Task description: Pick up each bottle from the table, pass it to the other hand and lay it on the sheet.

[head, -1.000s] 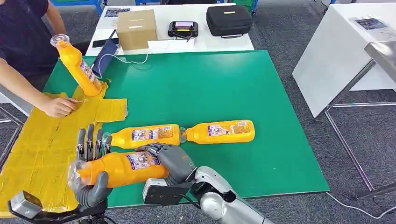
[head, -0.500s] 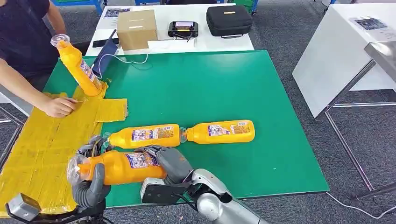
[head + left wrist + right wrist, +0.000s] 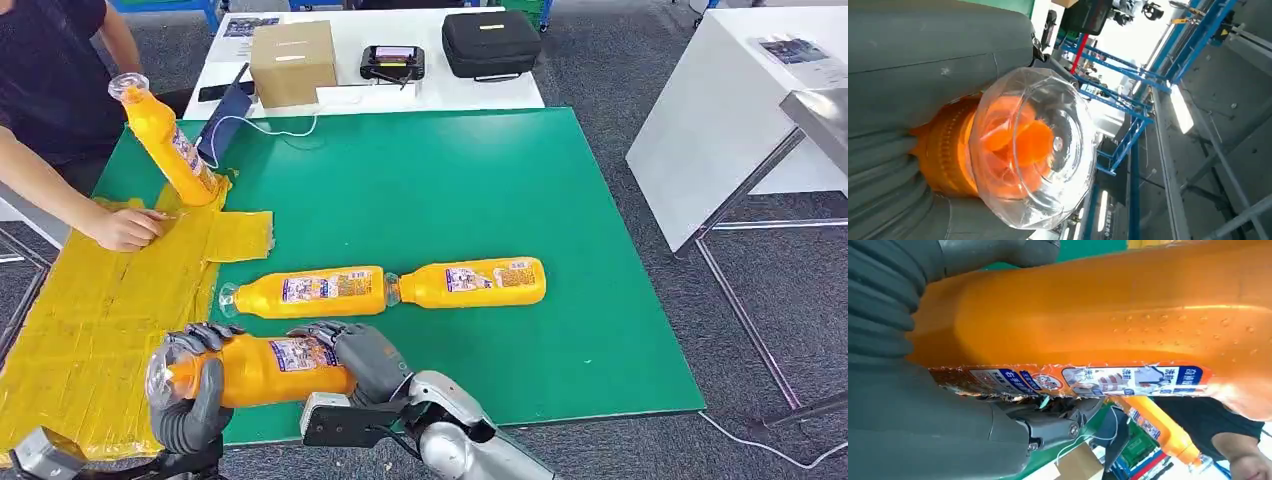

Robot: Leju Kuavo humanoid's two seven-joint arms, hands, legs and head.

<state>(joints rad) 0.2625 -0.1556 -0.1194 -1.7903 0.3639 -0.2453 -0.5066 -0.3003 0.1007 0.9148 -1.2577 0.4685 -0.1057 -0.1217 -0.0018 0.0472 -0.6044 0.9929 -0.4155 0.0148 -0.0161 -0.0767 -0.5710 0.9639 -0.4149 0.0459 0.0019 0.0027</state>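
An orange bottle (image 3: 262,368) with a clear cap (image 3: 1034,149) hangs level over the table's near edge, held by both hands. My left hand (image 3: 190,396) has its fingers wrapped round the neck end, and my right hand (image 3: 366,354) grips the base end. In the right wrist view the bottle (image 3: 1098,315) lies across my right hand (image 3: 898,415). Two more orange bottles (image 3: 306,291) (image 3: 470,282) lie end to end on the green table (image 3: 420,190). The yellow sheet (image 3: 90,320) covers the table's left side.
A person stands at the far left, pressing one hand on the sheet, where a fourth orange bottle (image 3: 166,140) stands by itself. A white table behind carries a cardboard box (image 3: 292,61) and a black case (image 3: 491,42).
My left hand's fingers, upright a second ago, have curled over the bottle's neck. The bottle has sunk slightly towards me; the right hand still grips it.
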